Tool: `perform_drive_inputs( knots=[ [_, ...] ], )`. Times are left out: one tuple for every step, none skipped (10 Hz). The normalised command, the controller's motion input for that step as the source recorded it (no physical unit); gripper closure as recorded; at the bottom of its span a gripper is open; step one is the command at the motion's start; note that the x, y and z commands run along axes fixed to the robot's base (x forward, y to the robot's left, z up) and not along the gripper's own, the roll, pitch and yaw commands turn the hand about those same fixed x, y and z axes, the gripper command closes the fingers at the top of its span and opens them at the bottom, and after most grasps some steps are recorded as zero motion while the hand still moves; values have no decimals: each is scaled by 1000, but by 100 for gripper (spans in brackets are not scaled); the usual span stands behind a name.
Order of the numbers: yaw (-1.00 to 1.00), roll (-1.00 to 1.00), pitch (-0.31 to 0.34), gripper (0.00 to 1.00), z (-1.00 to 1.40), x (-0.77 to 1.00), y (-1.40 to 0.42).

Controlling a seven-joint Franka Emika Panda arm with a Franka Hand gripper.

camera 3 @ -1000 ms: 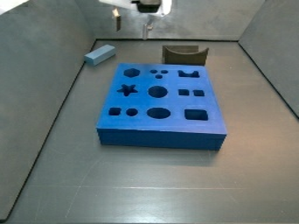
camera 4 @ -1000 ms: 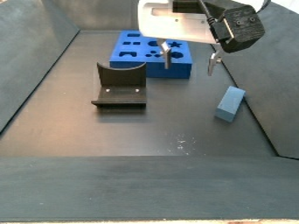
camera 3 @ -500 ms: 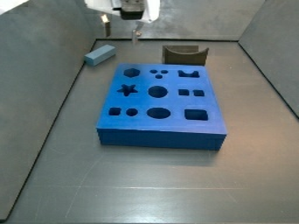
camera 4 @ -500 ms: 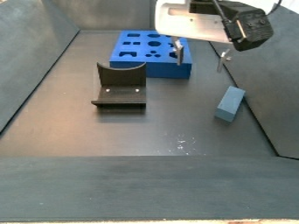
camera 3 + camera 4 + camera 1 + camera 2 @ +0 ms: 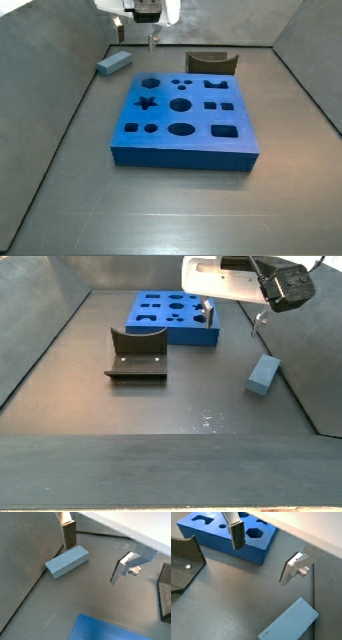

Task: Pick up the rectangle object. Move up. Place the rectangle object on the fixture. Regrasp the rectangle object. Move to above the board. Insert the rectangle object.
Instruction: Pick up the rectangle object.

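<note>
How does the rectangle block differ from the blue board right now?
The rectangle object is small, pale grey-blue and plain; the board is large, bright blue and full of cutouts. The block lies near the wall, the board mid-floor. Both rest untouched; the open tool hangs above, empty.

Dark grey matte floor (image 5: 160, 200), faintly scuffed, boxed in by plain grey walls (image 5: 54, 40); seams where they meet; soft even light, mild floor sheen

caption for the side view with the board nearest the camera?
Open gripper hovers empty near the rectangle object, beyond the board and left of the fixture.
</note>
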Motion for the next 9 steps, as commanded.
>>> perform_drive_inputs(
  knots=[
    [0, 0, 69, 0, -29, 0, 0],
    [-31, 0, 43, 0, 0, 66, 0],
    [-77, -91, 86, 0, -34, 71, 0],
    [-111, -317, 231, 0, -71, 171, 0],
    [-94, -463, 249, 0, -137, 140, -91],
    [-63, -500, 191, 0, -140, 14, -117],
    [0, -394, 149, 0, -171, 0, -194],
    [0, -429, 211, 0, -231, -77, -194],
    [49, -337, 120, 0, -203, -229, -191]
  ],
)
